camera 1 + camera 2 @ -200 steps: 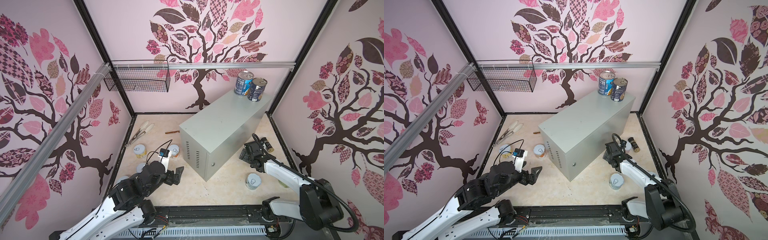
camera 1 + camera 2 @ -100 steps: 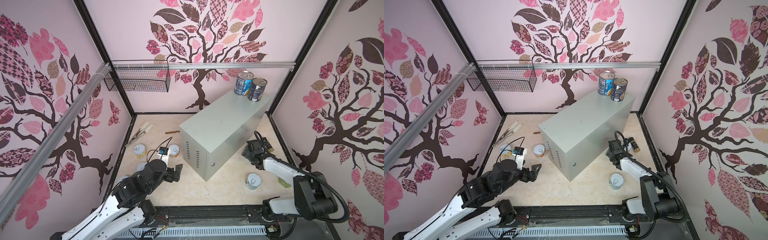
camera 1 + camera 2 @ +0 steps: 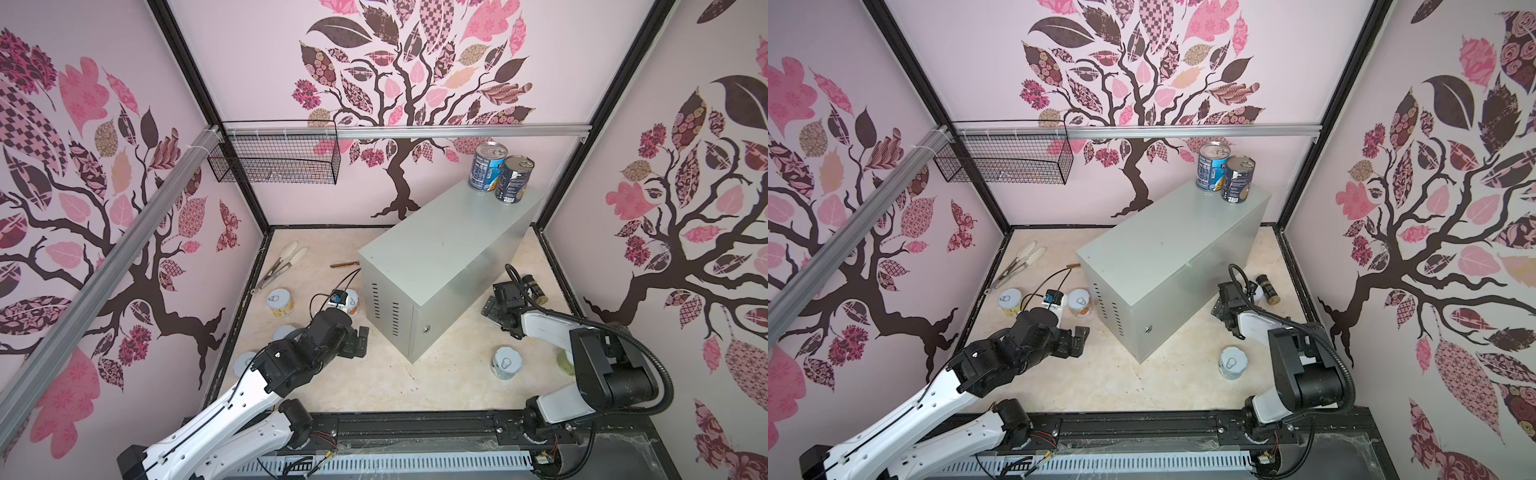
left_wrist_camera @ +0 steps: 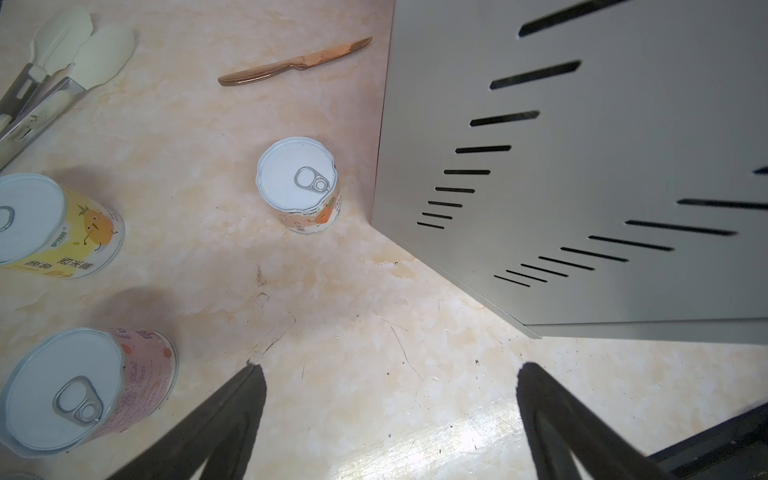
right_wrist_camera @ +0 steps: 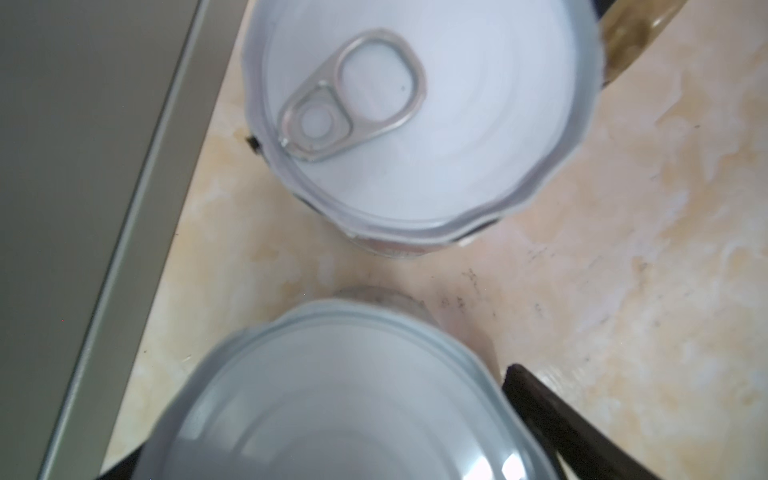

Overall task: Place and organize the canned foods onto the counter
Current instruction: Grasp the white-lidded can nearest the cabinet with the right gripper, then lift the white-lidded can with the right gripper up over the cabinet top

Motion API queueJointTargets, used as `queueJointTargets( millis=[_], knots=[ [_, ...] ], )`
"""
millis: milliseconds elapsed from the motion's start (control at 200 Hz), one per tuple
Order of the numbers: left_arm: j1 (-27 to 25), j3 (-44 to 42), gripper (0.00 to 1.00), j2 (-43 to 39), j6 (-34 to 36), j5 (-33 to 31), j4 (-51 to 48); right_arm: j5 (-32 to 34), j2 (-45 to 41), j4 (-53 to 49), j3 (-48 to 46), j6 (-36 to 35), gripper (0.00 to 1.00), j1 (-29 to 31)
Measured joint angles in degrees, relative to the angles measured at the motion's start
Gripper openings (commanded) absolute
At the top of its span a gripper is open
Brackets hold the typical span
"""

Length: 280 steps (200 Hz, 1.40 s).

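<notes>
The counter (image 3: 440,249) (image 3: 1167,249) is a grey cabinet with two tall dark-label cans (image 3: 487,166) (image 3: 514,178) on its far end. Short cans stand on the floor: an orange-label one (image 4: 297,183), a yellow one (image 4: 41,224) (image 3: 279,301) and a pink one (image 4: 75,390) on the left, another (image 3: 504,363) on the right. My left gripper (image 3: 359,340) (image 4: 390,370) is open over bare floor by the cabinet's vented corner. My right gripper (image 3: 496,305) (image 5: 332,395) is open, its fingers either side of a can lid (image 5: 332,415), with another can (image 5: 415,116) just beyond.
A small dark spice jar (image 3: 534,286) lies near the right wall. A knife (image 4: 291,64) and tongs (image 4: 62,54) lie at the back left of the floor. A black wire basket (image 3: 274,158) hangs on the back rail. More can lids (image 3: 284,332) show beside the left arm.
The left arm has reached a little farther in toward the cabinet. The right arm's elbow has swung away from the right wall and its gripper has shifted slightly by the cabinet's side. Both grippers stay open.
</notes>
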Motion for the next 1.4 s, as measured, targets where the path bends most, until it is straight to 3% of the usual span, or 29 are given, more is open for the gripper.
queueJointTargets(
  millis=[375,530,635,950,1400],
  knots=[
    [0.57,0.0,0.98,1.86,-0.02,-0.09,-0.02,-0.9,1.73,-0.02,1.57,-1.05,0.87,-0.44],
    [0.57,0.0,0.98,1.84,-0.02,-0.09,-0.02,-0.63,1.57,0.33,1.53,-1.31,0.69,-0.44],
    [0.57,0.0,0.98,1.79,-0.02,-0.11,-0.02,-0.76,1.46,0.76,1.33,-1.55,0.63,-0.44],
    [0.57,0.0,0.98,0.81,-0.02,-0.33,-0.02,-4.11,-2.05,-1.75,-0.22,-3.23,0.61,-0.63],
    [0.57,0.0,0.98,-0.55,-0.28,-3.02,-0.63,-9.55,-20.63,-11.74,-1.05,-5.64,0.61,-0.63]
  ],
)
